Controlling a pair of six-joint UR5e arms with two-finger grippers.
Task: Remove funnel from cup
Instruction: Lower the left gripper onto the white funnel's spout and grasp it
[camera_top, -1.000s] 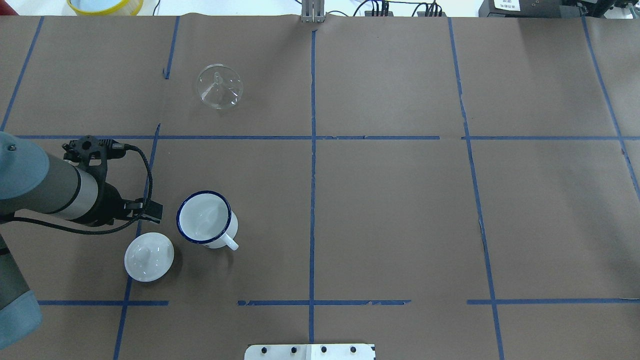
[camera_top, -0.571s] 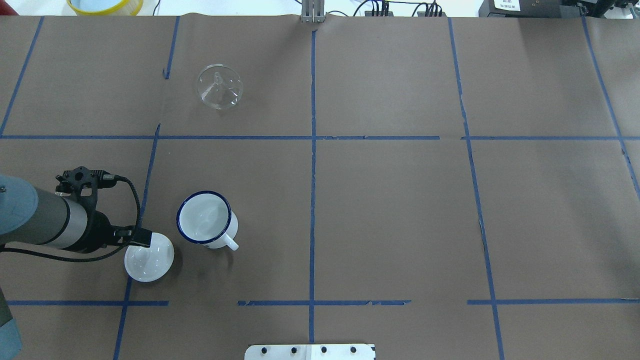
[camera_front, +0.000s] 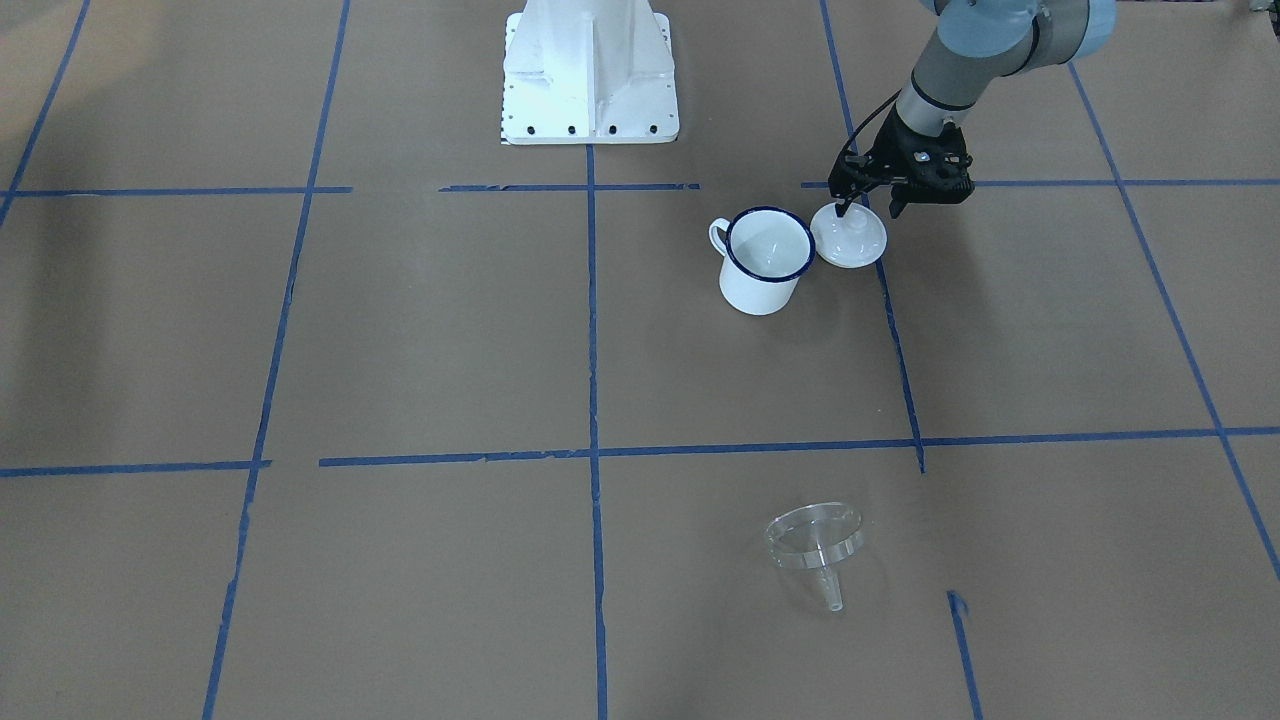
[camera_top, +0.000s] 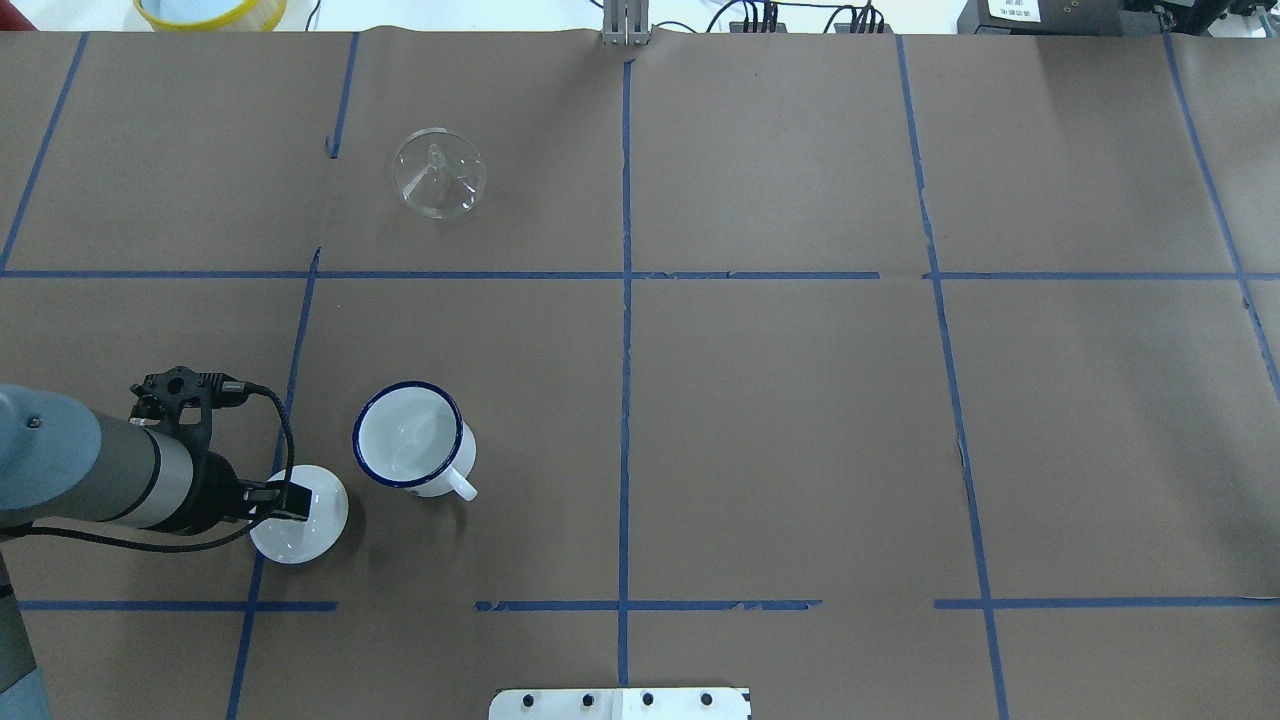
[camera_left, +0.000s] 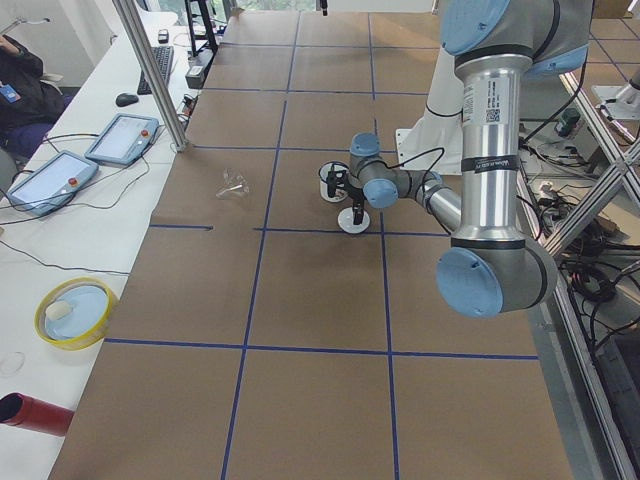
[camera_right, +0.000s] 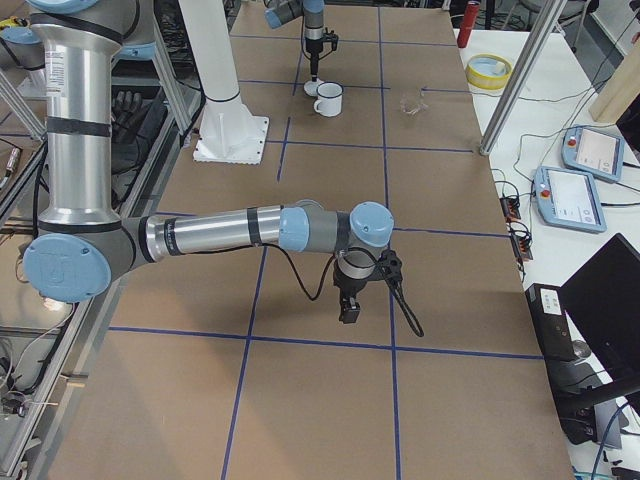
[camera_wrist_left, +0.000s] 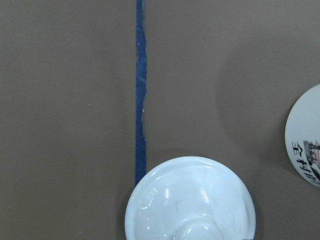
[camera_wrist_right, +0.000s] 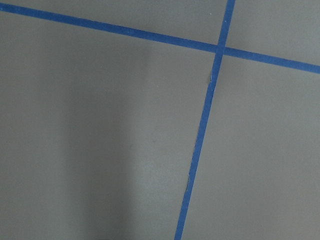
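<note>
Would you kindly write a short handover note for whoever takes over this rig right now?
Left gripper: open, holding nothing, low over the white lid.
Right gripper: over bare table, far from the job's things; whether it is open or shut cannot be told.
Cup: upright and empty, right beside the lid.
Funnel: on the table, well apart from the cup, on the side away from the robot.
Done: the funnel is out of the cup.
Left: apparently picking up the lid; probably then putting it on the cup.
</note>
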